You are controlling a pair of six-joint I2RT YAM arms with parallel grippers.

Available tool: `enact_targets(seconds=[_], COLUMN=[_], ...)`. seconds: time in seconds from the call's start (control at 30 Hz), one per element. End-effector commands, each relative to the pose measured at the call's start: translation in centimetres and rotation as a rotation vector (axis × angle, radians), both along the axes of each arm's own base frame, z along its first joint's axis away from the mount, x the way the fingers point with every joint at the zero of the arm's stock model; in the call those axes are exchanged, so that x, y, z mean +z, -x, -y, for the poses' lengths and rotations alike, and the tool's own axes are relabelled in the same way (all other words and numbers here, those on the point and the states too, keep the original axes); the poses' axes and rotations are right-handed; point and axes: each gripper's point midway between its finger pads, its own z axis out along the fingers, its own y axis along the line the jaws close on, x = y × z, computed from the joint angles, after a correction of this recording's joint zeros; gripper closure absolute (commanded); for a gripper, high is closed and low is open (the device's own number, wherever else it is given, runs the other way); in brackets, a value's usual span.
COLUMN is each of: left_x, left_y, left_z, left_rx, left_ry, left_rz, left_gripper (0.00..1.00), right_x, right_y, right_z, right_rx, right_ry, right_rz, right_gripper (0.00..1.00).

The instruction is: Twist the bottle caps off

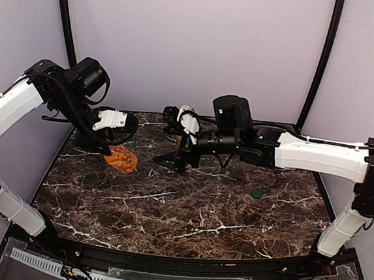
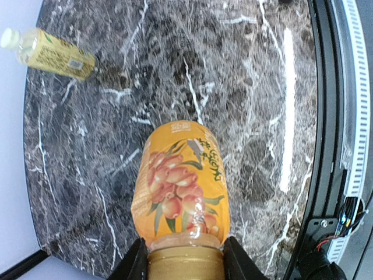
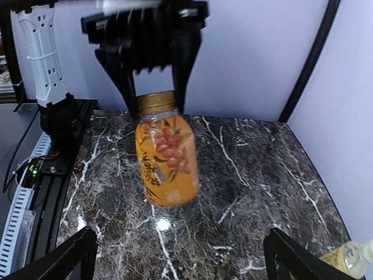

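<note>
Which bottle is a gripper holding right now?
The orange fruit-labelled bottle: the left gripper clamps its gold cap. The yellow-labelled bottle stands upright, untouched.

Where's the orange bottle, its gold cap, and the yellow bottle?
orange bottle (image 3: pixel 168 160): right wrist view, on the fruit picture of its label.
gold cap (image 3: pixel 156 102): right wrist view, on the front of the cap's side.
yellow bottle (image 2: pixel 58 55): left wrist view, on the middle of its label.

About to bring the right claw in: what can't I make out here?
- Orange bottle's cap: left wrist view, cut by bottom edge, left claw covers its sides.
- Yellow-labelled bottle: right wrist view, cut by corner.
- Small green piece: top view, too small to identify.
</note>
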Motion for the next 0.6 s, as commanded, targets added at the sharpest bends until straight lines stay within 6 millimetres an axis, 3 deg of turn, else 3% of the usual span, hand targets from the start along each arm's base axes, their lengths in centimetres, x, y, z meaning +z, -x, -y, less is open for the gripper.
enact_targets(seconds=[0.0, 0.1, 0.27, 0.4, 0.57], left_x=[2.2, 3.5, 3.6, 3.7, 4.4], left_y=[4.7, 4.9, 5.1, 5.4, 5.8], left_z=[-0.4, 0.3, 0.8, 1.0, 1.2], left_rx=[0.025, 0.001, -0.022, -0.036, -0.049], left_ry=[0.027, 0.071, 0.068, 0.076, 0.104], left_rz=[-0.181, -0.164, -0.17, -0.176, -0.173], left_gripper=[0.99, 0.99, 0.99, 0.99, 0.99], right_x=[0.4, -1.0, -2.0, -2.9, -3.8], right_y=[1.8, 2.1, 1.3, -0.6, -0.6], right_z=[-3.6, -5.5, -7.8, -8.6, -9.1], right_rx=[0.169, 0.201, 0.174, 0.089, 0.1], right_ry=[-0.056, -0.052, -0.038, -0.024, -0.005], right_rz=[0.024, -0.015, -0.054, -0.068, -0.083], right_gripper=[0.02, 0.02, 0.01, 0.02, 0.07])
